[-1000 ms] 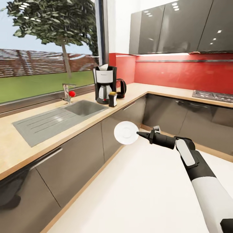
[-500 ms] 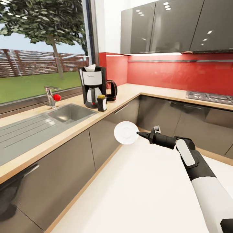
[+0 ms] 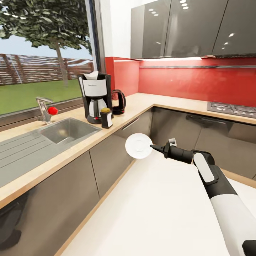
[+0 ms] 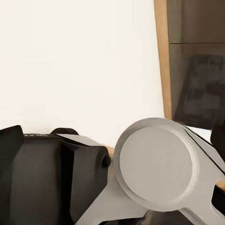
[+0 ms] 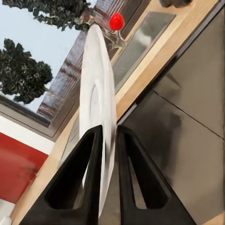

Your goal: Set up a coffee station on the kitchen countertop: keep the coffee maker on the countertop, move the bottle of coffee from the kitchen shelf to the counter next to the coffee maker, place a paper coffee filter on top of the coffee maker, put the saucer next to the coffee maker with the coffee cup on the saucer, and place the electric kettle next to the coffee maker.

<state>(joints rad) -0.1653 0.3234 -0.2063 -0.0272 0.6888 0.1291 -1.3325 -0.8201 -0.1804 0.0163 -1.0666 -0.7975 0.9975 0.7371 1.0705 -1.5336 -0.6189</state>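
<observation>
The round white saucer (image 3: pixel 139 145), a plain glossy disc with a shallow sunken centre, is held out over the pale floor in front of the grey cabinet fronts, its flat face turned toward the head camera. The right gripper (image 3: pixel 152 146) has its two black tapered fingers (image 5: pixel 77 180) clamped on the saucer's rim, one on each face, and in the right wrist view the plate (image 5: pixel 97 112) stands edge-on between them as a thin white blade. Up on the light wooden countertop (image 3: pixel 53 161), well apart from the saucer, stands the black-and-white coffee maker (image 3: pixel 94 97) with a white paper filter (image 3: pixel 91 75) poking from its top; just in front of it is a small dark bottle with a yellow cap (image 3: pixel 106 117), and behind it a black electric kettle (image 3: pixel 118 101). A steel sink (image 3: pixel 67 130) lies beside them along the window. The left wrist view is close and murky, showing what seems to be grey and black robot housing (image 4: pixel 157 168), so I cannot tell how the left fingers stand.
</observation>
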